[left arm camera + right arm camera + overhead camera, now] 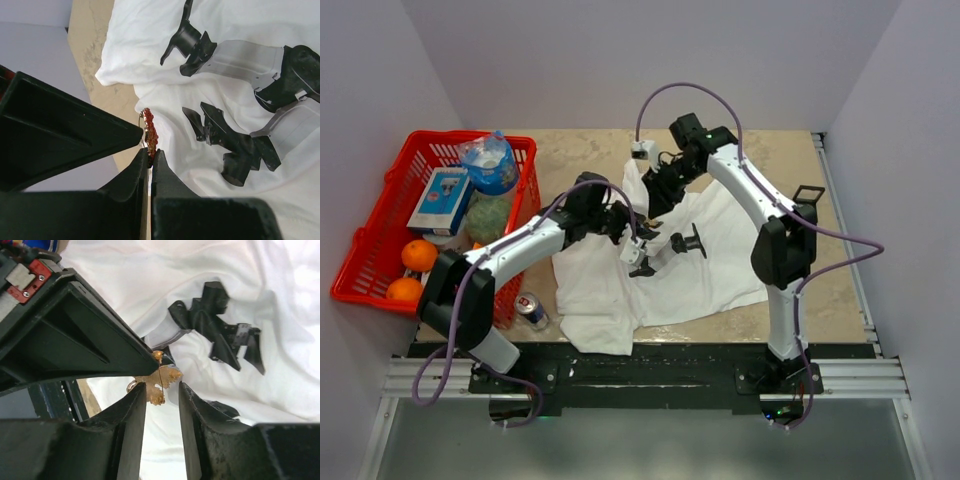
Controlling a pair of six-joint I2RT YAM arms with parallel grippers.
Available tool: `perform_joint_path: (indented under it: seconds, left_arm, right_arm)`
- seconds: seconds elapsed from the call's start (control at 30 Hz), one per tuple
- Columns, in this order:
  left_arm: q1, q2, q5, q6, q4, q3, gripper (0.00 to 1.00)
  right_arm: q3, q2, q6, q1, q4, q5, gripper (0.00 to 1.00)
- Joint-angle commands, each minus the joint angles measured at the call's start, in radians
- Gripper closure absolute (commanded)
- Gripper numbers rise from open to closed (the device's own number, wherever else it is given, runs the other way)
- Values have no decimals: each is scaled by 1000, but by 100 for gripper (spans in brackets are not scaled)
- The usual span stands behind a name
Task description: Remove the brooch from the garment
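On the table (580, 150), your white T-shirt (720, 272) lies crumpled in the middle, black print facing up. Your right gripper (162, 392) is loose, jaws parted, with the brooch (159, 381) right at the gap between its tips. Your left gripper (150, 159) is clamped tight on the brooch's edge, in the air above the shirt.

1. Bright, even light from above; the top view shows only soft, faint shadows along the garment (720, 270)'s folds.
2. White cloth nearly blows out at the right wrist view's upper right.
3. Close black fingers (125, 440) read dark and slightly soft; the brooch (161, 380) glints sharply.
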State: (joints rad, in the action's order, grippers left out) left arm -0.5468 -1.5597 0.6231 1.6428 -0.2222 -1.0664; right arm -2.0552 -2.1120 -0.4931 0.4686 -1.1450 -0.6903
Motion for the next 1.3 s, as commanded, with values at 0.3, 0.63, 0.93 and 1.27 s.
perform_joint_path:
  seconds: [0.3,0.63,0.93,1.27]
  left_arm:
    - [56,-307,226,-906,-362,-572,100]
    - [102,-453,494,-1089,-456,-650,100]
    - [96,-467,526,-1077,-471,-652,100]
    - [96,-451,553,-1106,-463,-650,100]
  right_arm:
    - [328,391,33,-125,355,83,66]
    - [478,471,1,-128,344,-20,74]
    - [466,428,-50,-116,304,-34,73]
    - [541,420,-41,-114,309,-40,74]
